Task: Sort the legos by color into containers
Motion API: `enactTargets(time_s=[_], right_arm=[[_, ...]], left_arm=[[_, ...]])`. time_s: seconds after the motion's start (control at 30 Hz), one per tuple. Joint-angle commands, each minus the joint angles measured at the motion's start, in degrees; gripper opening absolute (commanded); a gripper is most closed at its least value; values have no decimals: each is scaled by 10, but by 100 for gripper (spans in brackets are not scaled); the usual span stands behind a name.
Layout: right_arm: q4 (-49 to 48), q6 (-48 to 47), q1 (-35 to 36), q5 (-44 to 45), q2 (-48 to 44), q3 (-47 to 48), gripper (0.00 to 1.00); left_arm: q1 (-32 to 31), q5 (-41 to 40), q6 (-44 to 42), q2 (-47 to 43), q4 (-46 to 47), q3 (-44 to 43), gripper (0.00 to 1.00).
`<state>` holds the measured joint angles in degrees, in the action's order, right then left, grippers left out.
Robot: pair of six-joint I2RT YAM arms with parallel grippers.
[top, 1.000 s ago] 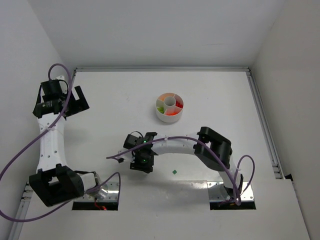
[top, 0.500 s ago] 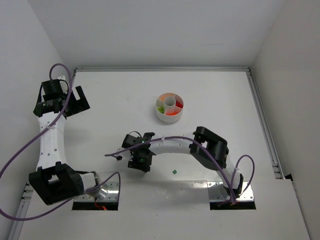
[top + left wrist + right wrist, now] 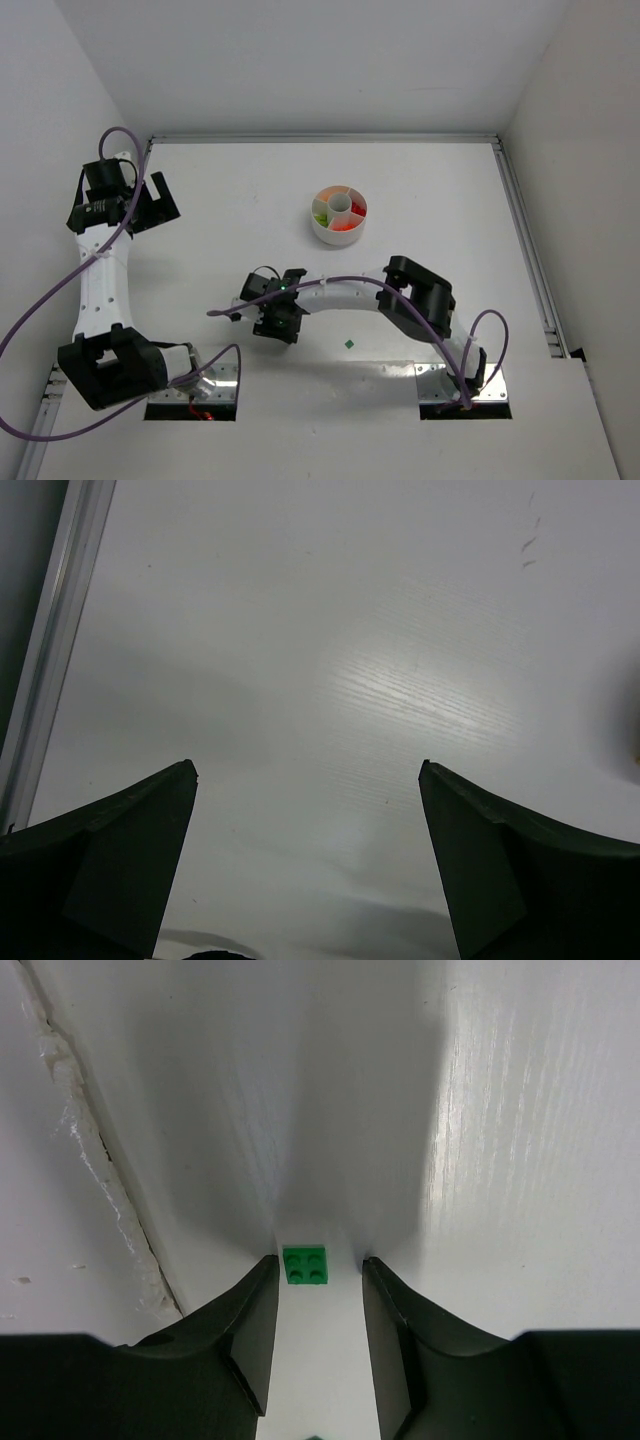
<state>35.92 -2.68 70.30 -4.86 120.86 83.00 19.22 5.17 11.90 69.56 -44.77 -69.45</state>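
The right pincer [image 3: 319, 1262], pointing down at the white table [image 3: 220, 200], stands partly open astride a small green four-stud plastic brick [image 3: 305, 1265]. The brick lies flat on the table between the black fingertips [image 3: 262, 1285], a narrow gap on each side, not gripped. A second green brick [image 3: 349, 343] lies on the table nearby. The low round white plastic dish [image 3: 325, 232], red and green bricks in its wedges, sits well apart. The left pincer [image 3: 308, 810] gapes wide over bare table, holding nothing
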Motion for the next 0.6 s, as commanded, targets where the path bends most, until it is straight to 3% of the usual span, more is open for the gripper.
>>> enactTargets(time_s=[0.0,0.57], right_arm=[[-8,19,13,11,34,-4,40],[-38,30,45,21,61,-51,36]], left_arm=[[7,8,4,-3,-1,-2,100],[7,8,-1,-3,-1,4,100]])
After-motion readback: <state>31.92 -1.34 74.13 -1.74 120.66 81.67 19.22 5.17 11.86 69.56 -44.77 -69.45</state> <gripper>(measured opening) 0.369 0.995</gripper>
